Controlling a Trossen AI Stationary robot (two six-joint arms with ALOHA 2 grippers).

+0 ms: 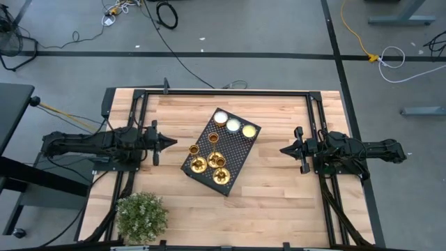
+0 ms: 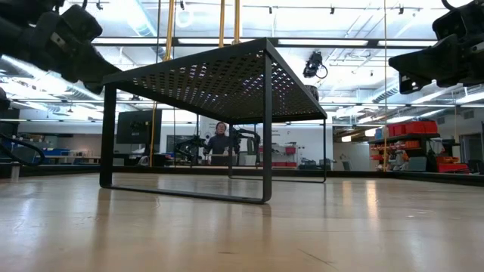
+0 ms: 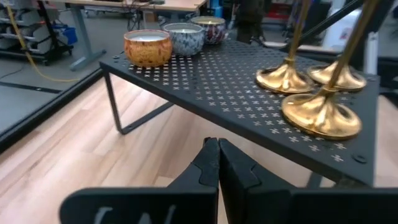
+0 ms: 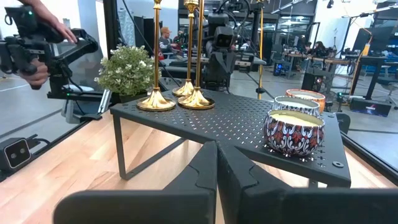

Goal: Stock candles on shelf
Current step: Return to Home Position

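"Across the pale wood-plank counter (image 1: 279,174), what takes up the most room?"

"A black rectangular perforated-metal shelf (image 1: 237,150), standing near the middle and turned at an angle to the counter's edges. Thin legs raise its mesh top off the wood."

"And the two dark arms?"

"One at each side, well apart from the shelf. The left end effector (image 1: 172,143) points inward from the left side with its fingers pressed together and nothing between them. The right end effector (image 1: 282,149) mirrors it from the right, likewise closed and empty. I judge they are parked there so nothing on the shelf gets knocked."

"Anything else on the wood?"

"A bushy green plant (image 1: 141,217) at a corner on the left arm's side."

"Where are the candles?"

"All on the mesh top. Three slim gold candlesticks (image 3: 321,116) stand upright, clustered at the end nearer the plant, their shiny round brass bases close together. Three squat round tin candles (image 3: 147,48) line the opposite end: one orange, one blue-and-white patterned, one darker. Grouping alike with alike looks deliberate, and the stocking looks complete to me."
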